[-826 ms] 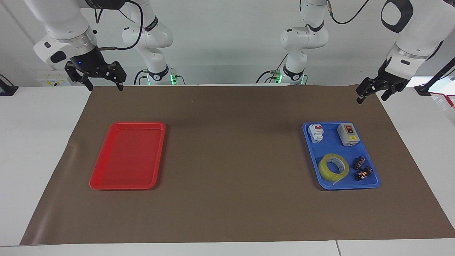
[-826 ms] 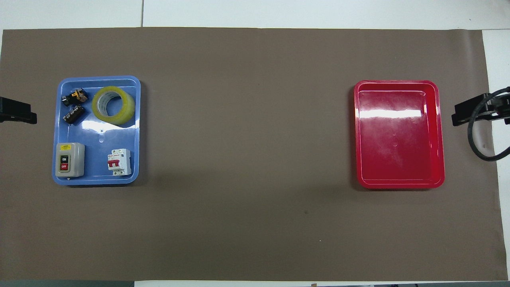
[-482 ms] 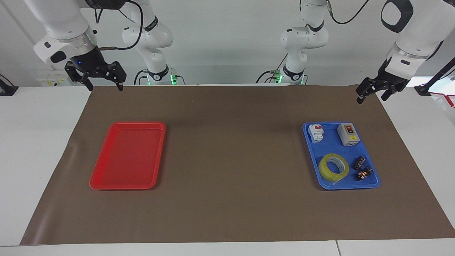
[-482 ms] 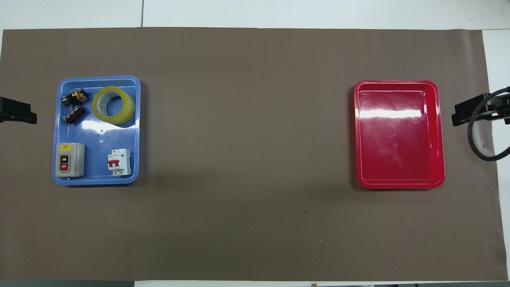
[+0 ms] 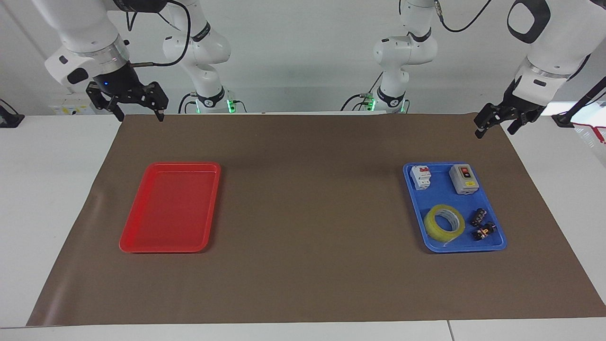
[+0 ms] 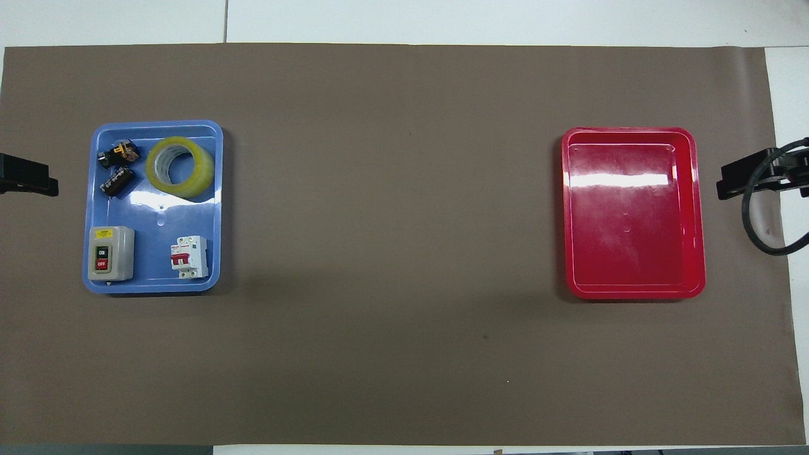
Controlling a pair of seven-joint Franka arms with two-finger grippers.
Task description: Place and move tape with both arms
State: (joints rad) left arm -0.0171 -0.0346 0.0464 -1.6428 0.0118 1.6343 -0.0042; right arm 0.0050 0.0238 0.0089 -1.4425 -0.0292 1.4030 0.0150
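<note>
A plain pale wall (image 5: pixel 303 52) runs along the robots' end of the table. The table (image 5: pixel 52 189) has a white top, with seams between its panels visible at the edge farthest from the robots. A brown mat (image 5: pixel 307 213) covers most of the top, leaving white margins at both ends. Lighting is even and comes from overhead, giving soft shadows and a bright glare patch on glossy surfaces.
</note>
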